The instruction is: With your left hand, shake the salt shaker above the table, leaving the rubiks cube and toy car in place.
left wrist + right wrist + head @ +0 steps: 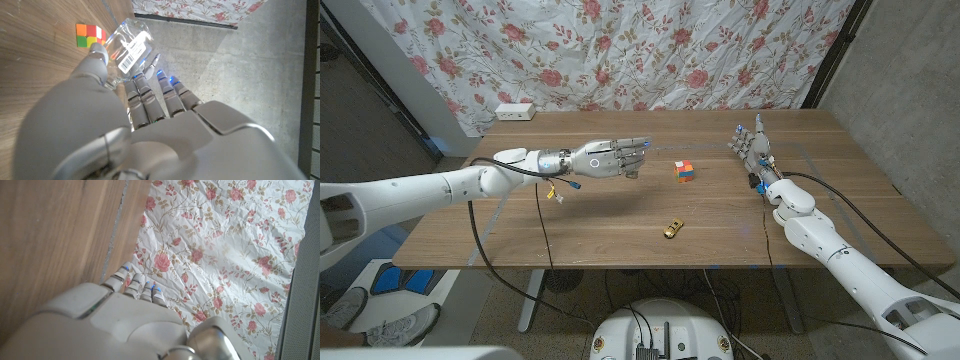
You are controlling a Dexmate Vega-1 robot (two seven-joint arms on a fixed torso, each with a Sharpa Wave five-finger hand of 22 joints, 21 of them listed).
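- Left hand (pixel 605 158) is up off the table (pixel 620 215), and it's got the shaker (pixel 127 46) clamped between thumb and fingers (pixel 142 95). You can see its shadow on the wood below, so it's clearly in the air.
- The shaker is a clear little bottle with a barcode label. It sticks out past the fingertips, long axis roughly in line with the hand, lying over more than standing up, from what the wrist view gives. In the head view it's just a dark bit at the fingertips (pixel 632 170).
- The cube (pixel 684 172) sits on the table just beyond the fingertips, and lower than the hand. That's the gap I'd watch, since any shaking should go up and down, not forward toward it.
- The car (pixel 673 229) is further off, beyond the hand and toward the robot's edge of the table. Well apart from it.
- Right hand (pixel 752 143) is way across the table, fingers reaching up, holding nothing as far as I can tell.
- My guess is the shake itself is what's in hand now.
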